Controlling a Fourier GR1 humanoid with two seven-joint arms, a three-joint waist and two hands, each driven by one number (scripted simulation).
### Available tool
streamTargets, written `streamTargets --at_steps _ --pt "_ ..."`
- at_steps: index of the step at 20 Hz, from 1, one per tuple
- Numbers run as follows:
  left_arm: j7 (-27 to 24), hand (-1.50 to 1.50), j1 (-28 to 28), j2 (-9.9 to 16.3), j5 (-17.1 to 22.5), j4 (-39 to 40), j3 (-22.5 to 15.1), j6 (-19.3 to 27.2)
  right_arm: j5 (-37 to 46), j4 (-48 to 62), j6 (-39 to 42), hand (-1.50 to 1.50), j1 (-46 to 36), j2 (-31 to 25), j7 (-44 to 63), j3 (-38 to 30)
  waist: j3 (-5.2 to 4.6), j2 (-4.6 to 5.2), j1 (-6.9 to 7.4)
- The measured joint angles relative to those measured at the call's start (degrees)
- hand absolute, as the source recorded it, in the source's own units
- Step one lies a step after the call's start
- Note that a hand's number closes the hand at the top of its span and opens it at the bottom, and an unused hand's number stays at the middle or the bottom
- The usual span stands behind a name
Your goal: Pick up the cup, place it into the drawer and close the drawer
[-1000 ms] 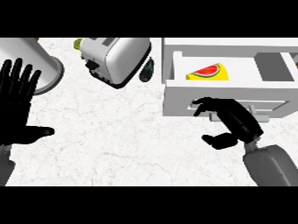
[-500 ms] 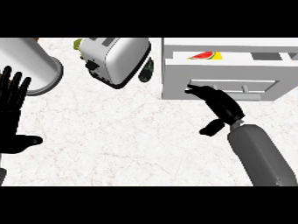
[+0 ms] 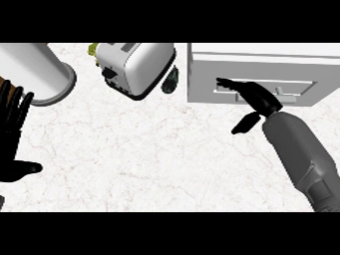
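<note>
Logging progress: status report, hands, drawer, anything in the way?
Right hand open, fingers on white drawer front. Drawer looks shut. Left hand open, resting at left. White toaster well aside.

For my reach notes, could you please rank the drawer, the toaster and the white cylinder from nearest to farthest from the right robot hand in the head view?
1. Drawer, touched by the right robot hand, upper right.
2. Toaster, top centre.
3. White cylinder, far upper left.
</note>
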Motion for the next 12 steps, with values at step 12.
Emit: streamTargets --at_steps 12 --pt "0.59 -1.5 -2.81 -1.12 -1.83 1.55 -0.4 -0.81 -0.95 12.81 5.36 -1.5 -7.96 -3.7 -8.06 -3.3 0.14 0.43 1.68"
